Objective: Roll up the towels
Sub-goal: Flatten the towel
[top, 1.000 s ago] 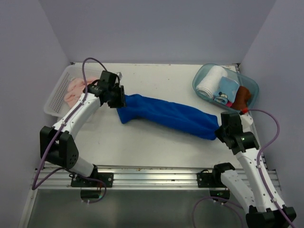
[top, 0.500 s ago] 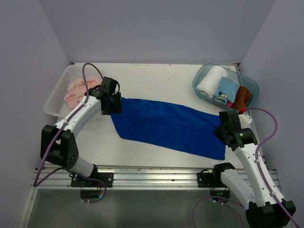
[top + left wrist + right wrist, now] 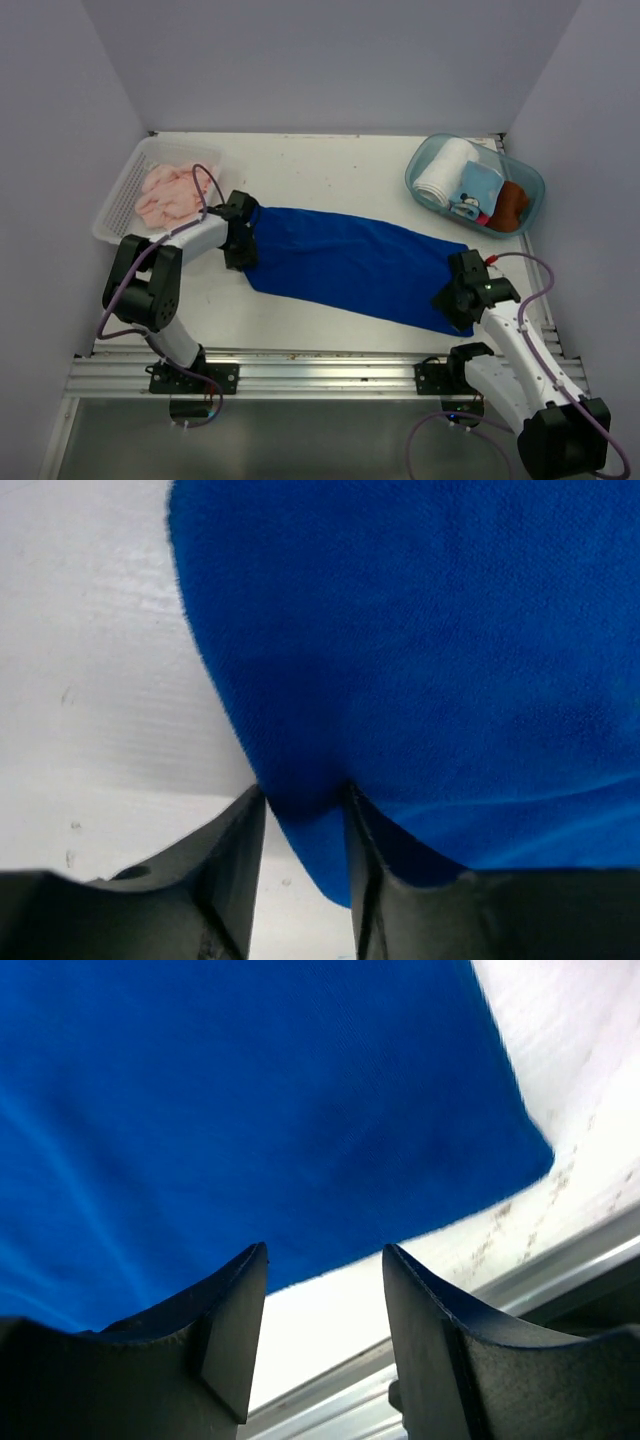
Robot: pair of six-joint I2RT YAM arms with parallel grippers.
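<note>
The royal blue towel [image 3: 350,265] lies spread flat across the middle of the table. My left gripper [image 3: 238,245] is low at its left edge. In the left wrist view the jaws [image 3: 302,792] stand apart, and a corner of the blue towel [image 3: 420,660] lies between them, not pinched. My right gripper [image 3: 450,300] sits at the towel's right near corner. It is open [image 3: 325,1250] with only bare table between its fingers, and the blue towel [image 3: 250,1110] lies just beyond them. The pale pink towel [image 3: 165,192] lies crumpled in a white basket [image 3: 115,205] at the back left.
A clear blue tub [image 3: 418,160] at the back right holds a rolled white towel [image 3: 440,175], a light blue cloth [image 3: 478,185] and a brown item [image 3: 508,205]. A metal rail [image 3: 320,375] runs along the near table edge, close under the right gripper. Walls enclose three sides.
A second ago both grippers held the blue towel bunched and stretched between them. They let go and it now lies flat. Both grippers have dropped to its ends, the right one nearer the front edge.
</note>
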